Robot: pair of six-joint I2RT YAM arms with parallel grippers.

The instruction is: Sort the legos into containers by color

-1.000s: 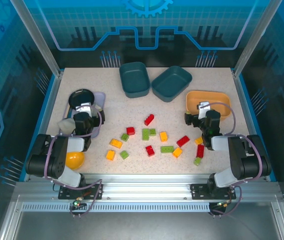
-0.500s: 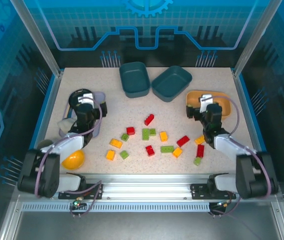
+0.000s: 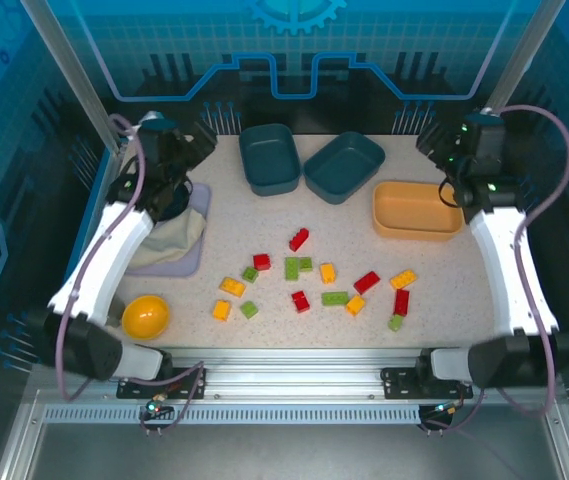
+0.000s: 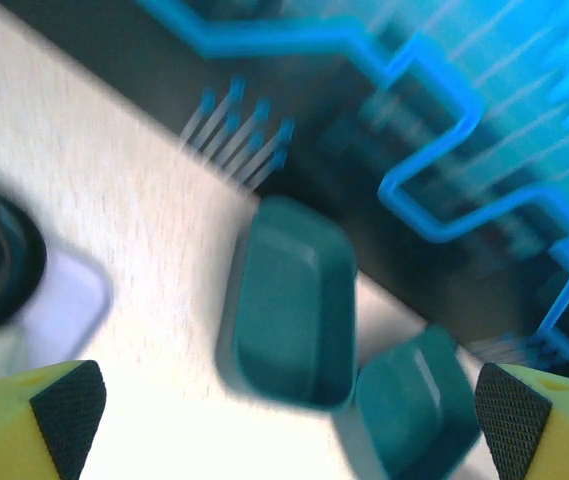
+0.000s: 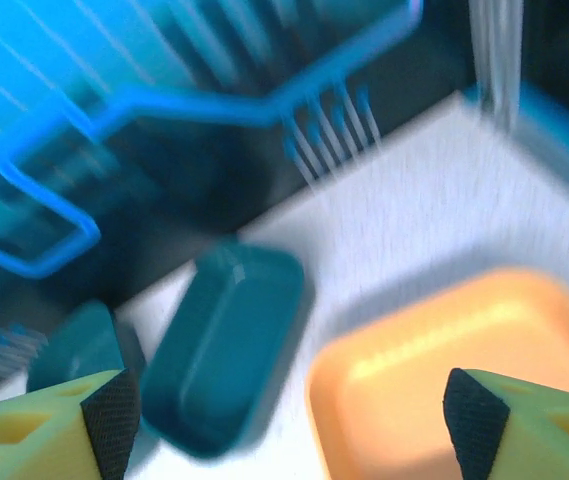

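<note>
Bright even overhead light, wrist views motion-blurred

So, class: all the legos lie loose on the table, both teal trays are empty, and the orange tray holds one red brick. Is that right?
Not quite. The orange tray holds nothing; it is empty too, as the top external view shows. The rest stands: the legos all lie loose on the table, and both teal trays are empty.
</note>
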